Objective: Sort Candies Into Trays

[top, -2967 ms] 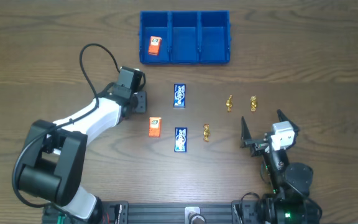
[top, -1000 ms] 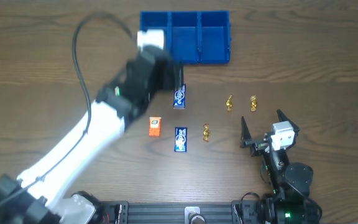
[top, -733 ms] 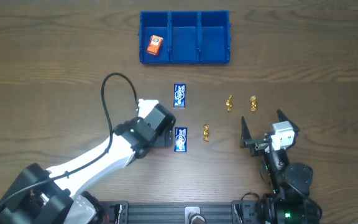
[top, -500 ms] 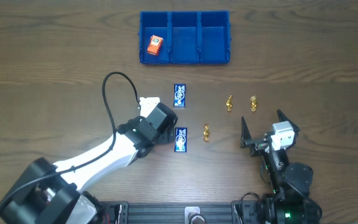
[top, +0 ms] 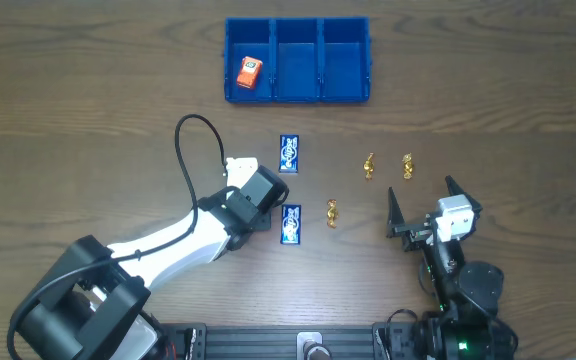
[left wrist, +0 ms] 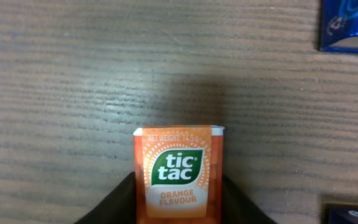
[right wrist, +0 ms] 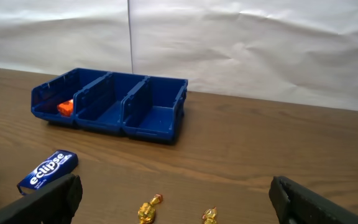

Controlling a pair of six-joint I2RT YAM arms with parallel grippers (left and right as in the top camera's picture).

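Observation:
An orange candy box (left wrist: 179, 177) lies on the wooden table with my left gripper (left wrist: 179, 208) shut on it, its dark fingers (left wrist: 114, 205) pressed against both sides. From above, the left gripper (top: 259, 207) covers that box. A second orange box (top: 249, 72) sits in the left compartment of the blue tray (top: 298, 95). Two blue candy packs (top: 289, 154) (top: 290, 224) and three gold-wrapped candies (top: 369, 166) (top: 407, 165) (top: 332, 212) lie on the table. My right gripper (top: 423, 215) stands open near the right arm's base, nothing in it.
In the right wrist view the blue tray (right wrist: 157, 124) stands at the far side of the table before a white backdrop, its middle and right compartments bare. A blue pack (right wrist: 47, 171) and two gold candies (right wrist: 149, 208) (right wrist: 210, 214) lie nearer.
The left arm has swung from the blue tray down to the orange box on the table and settled around it. The right arm has not moved.

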